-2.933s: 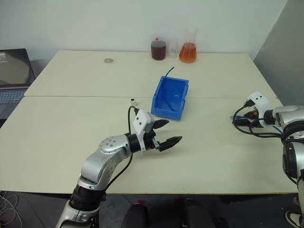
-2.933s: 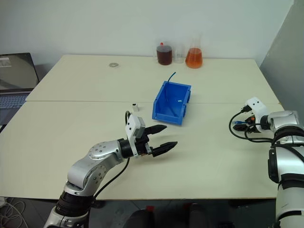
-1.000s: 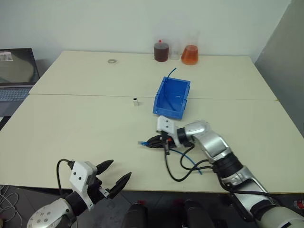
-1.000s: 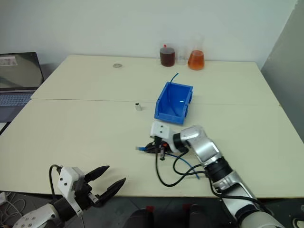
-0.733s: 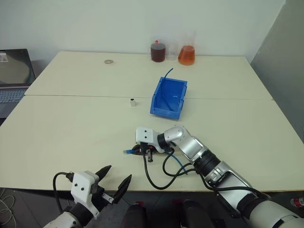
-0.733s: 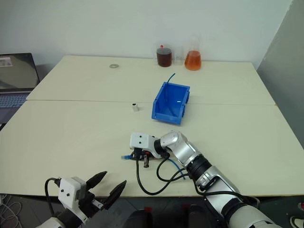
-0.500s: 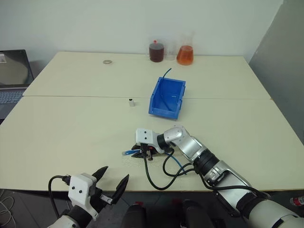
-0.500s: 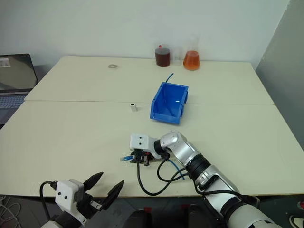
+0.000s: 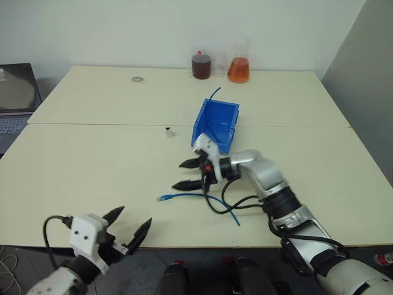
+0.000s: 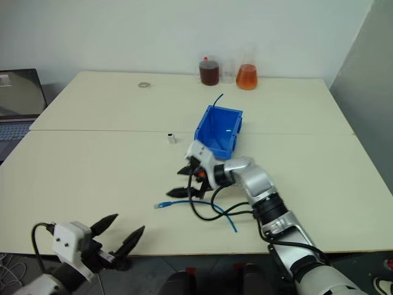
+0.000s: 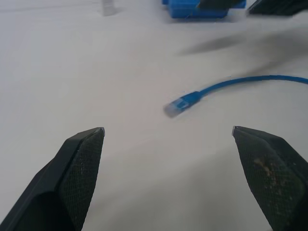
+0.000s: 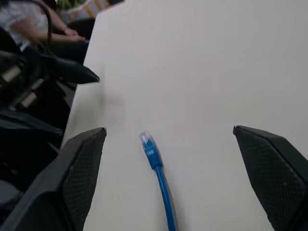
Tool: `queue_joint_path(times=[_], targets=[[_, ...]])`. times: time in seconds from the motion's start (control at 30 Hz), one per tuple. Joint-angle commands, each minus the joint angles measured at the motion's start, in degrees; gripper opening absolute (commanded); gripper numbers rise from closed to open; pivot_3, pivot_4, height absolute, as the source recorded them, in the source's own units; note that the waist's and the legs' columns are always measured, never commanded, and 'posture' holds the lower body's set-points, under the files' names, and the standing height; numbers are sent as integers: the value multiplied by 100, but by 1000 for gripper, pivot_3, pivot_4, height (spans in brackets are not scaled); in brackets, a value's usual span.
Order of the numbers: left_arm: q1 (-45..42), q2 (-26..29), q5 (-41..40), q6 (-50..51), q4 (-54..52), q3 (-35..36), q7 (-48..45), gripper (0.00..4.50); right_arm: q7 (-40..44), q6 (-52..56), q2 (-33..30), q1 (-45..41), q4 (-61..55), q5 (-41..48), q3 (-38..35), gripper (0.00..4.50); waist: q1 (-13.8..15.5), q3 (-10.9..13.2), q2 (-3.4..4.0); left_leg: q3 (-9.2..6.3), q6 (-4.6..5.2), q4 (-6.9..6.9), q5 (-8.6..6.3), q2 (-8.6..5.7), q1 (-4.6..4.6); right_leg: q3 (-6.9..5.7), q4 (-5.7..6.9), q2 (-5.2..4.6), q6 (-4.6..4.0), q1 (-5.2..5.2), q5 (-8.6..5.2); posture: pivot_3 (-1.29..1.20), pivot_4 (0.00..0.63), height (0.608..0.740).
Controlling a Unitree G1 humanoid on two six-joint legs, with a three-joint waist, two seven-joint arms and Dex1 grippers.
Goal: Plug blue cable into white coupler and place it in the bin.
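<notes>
Handling: blue cable (image 9: pixel 202 198) looks light and floppy; grasp just behind plug.
Right end effector (image 9: pixel 191 174): spread, empty.
Left end effector (image 9: pixel 128 227): spread, empty.

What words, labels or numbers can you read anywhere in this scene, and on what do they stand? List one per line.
None can be read.
Laptop: its screen shows content too small to make out.
Bin, bottle and flask: no lettering visible.

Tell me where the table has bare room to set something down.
Bare patches: left of the coupler, and the right side past the bin. Crowded: the front middle, where the cable lies below the right gripper, and the back edge by the flasks.
</notes>
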Motion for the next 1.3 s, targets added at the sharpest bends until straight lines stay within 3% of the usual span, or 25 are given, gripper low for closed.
queue_joint_path(times=[0.03,0.17,0.4,0.5,0.6,0.73,0.87,1.0,1.2,1.3], targets=[[-937,466,-206,189,664,324,-86,4500,211,887,-737,361,-1300,763,-423,4454,69,0,-1,0,0,0,0,-1,0,0,4,-1,-3,0,-2,0,150,740],[-1740,631,-262,370,1073,87,-221,4500,170,1186,-1433,723,-2103,1199,-682,4454,52,-4,-6,6,0,0,0,-2,0,4,8,0,-6,-2,-4,0,150,740],[-2040,1607,-757,1024,1392,-258,-1757,4500,58,1533,-2263,910,-2619,1759,-990,4454,-84,-3,-7,8,0,-9,0,4,5,12,15,11,-13,-11,-9,0,150,740],[-2355,2242,-286,623,1983,-890,-2817,4500,118,1921,-2624,931,-2925,2217,-1208,4454,-68,0,-3,1,0,-10,0,8,5,7,21,18,7,-14,-26,0,150,740],[-2783,2448,156,107,2637,-1428,-3369,4500,106,2138,-2826,955,-3094,2565,-1294,4454,-55,1,0,6,0,-10,0,8,8,9,22,17,6,-12,-27,0,150,740],[-4055,2250,965,-957,4184,-2316,-4106,4500,-351,2436,-2731,1050,-3232,2846,-1431,4454,-22,1,-2,9,0,-10,0,8,6,11,19,17,4,-13,-25,0,150,740],[-4852,1816,1314,-1527,5230,-2699,-4300,4500,-840,2534,-2588,1252,-3383,2969,-1555,4454,8,0,-5,6,1,-3,0,10,-2,8,25,20,-2,-14,-19,0,150,740],[-5104,1525,1475,-1936,5712,-2834,-4443,4500,-1159,2703,-2611,1500,-3573,3193,-1759,4454,61,-2,-3,16,1,-1,0,5,-7,15,17,13,-15,-15,-9,0,150,740],[-5081,1605,1694,-2640,5971,-2991,-4856,4500,-1452,2749,-2709,1622,-3656,3397,-1875,4454,73,-3,-4,15,1,0,0,5,-2,14,18,12,-14,-12,-10,0,150,740],[-5076,1592,1614,-2614,6012,-2935,-4943,4032,-1562,2702,-2731,1659,-3617,3450,-1871,4500,64,-3,-4,15,1,-1,0,6,0,15,20,13,-11,-12,-11,0,150,740]])
